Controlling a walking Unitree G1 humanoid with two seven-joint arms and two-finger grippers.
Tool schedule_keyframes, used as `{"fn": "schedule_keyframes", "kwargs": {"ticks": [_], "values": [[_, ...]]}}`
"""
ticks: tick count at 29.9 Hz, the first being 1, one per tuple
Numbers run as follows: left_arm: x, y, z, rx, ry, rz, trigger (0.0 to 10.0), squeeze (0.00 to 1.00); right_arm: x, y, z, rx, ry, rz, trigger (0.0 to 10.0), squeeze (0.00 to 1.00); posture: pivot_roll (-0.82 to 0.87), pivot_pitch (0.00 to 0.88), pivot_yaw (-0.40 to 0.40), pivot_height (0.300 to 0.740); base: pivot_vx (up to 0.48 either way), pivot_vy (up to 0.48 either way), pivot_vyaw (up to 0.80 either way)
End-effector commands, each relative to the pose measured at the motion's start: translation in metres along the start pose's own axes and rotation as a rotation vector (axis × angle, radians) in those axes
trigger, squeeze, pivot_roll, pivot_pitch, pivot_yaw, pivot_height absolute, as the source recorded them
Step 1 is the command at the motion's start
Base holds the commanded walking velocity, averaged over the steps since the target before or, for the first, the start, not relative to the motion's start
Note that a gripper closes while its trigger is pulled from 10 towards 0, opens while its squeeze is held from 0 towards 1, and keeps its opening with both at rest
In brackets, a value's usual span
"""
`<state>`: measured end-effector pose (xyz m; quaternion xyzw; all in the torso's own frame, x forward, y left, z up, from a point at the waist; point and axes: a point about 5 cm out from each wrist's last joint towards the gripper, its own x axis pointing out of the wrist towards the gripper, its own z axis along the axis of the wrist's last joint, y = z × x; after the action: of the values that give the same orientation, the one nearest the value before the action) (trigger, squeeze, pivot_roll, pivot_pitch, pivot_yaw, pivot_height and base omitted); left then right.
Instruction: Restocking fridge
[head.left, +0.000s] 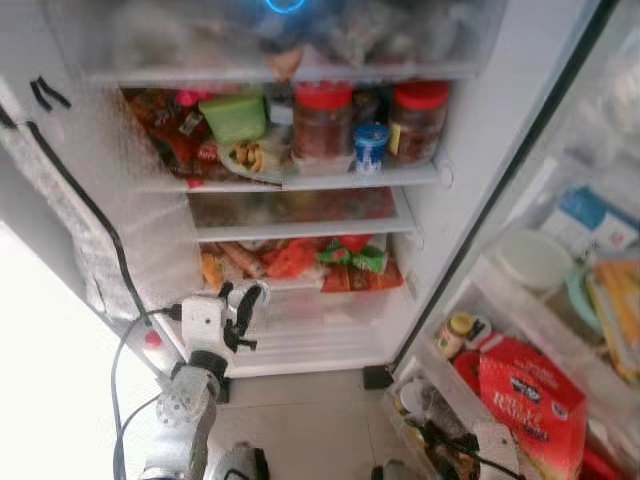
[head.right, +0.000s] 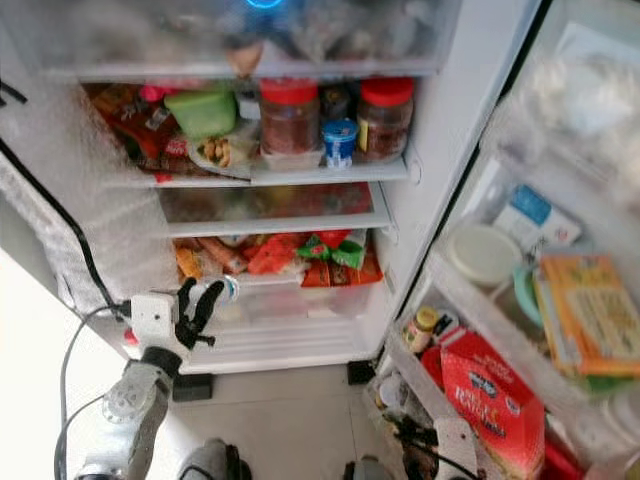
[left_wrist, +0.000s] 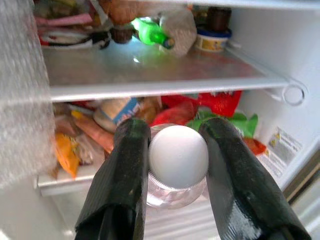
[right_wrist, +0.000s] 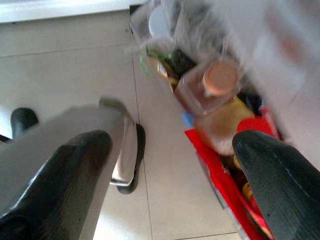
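Observation:
The fridge stands open before me. My left gripper (head.left: 246, 308) is raised at the lower left of the cabinet and shut on a small clear bottle with a white cap (left_wrist: 178, 156). In the left wrist view the cap sits between the two black fingers (left_wrist: 125, 170), facing the camera. Just beyond it are the glass shelf (left_wrist: 150, 75) and the packed drawer shelf (head.left: 300, 262) of red, orange and green packets. My right gripper (right_wrist: 172, 142) hangs low over the tiled floor beside the door's bottom shelf, fingers spread wide with nothing between them.
The upper shelf holds two red-lidded jars (head.left: 322, 120), a green tub (head.left: 236, 115) and a blue-lidded cup (head.left: 370, 145). The open door on the right carries a red box (head.left: 530, 405), a small jar (head.left: 455, 335) and cartons. A black cable (head.left: 90, 205) runs down the left wall.

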<state>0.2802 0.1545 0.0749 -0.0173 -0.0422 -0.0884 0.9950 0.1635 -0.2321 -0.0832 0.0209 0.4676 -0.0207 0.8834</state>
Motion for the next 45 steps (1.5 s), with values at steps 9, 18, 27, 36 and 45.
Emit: {"fn": "schedule_keyframes", "kwargs": {"ticks": [9,18,27,36,45], "values": [[0.007,-0.009,0.01,0.005,-0.031,-0.036,10.0,0.0,-0.001,-0.001,-0.005,0.007,0.012,-0.002,10.0,0.0,0.01,0.121,-0.017,0.628,0.0,0.0,0.0],[0.009,-0.004,0.016,0.015,-0.044,-0.01,10.0,0.0,-0.001,-0.001,-0.005,0.007,0.012,0.004,10.0,0.0,0.01,0.124,-0.018,0.628,0.0,0.0,0.0],[0.012,-0.006,0.026,0.042,-0.096,-0.017,10.0,0.0,-0.001,-0.001,-0.004,0.011,0.003,0.011,10.0,0.0,0.01,0.122,-0.019,0.628,0.088,0.0,0.0],[0.015,-0.007,0.031,0.052,-0.114,-0.022,10.0,0.0,-0.001,0.0,-0.003,0.014,0.001,0.015,10.0,0.0,0.01,0.121,-0.02,0.628,0.288,0.0,0.0],[0.014,-0.007,0.031,0.059,-0.114,-0.026,10.0,0.0,-0.001,0.0,-0.003,-0.027,0.004,0.024,10.0,0.0,0.01,0.121,-0.018,0.628,0.297,0.0,0.0]]}}
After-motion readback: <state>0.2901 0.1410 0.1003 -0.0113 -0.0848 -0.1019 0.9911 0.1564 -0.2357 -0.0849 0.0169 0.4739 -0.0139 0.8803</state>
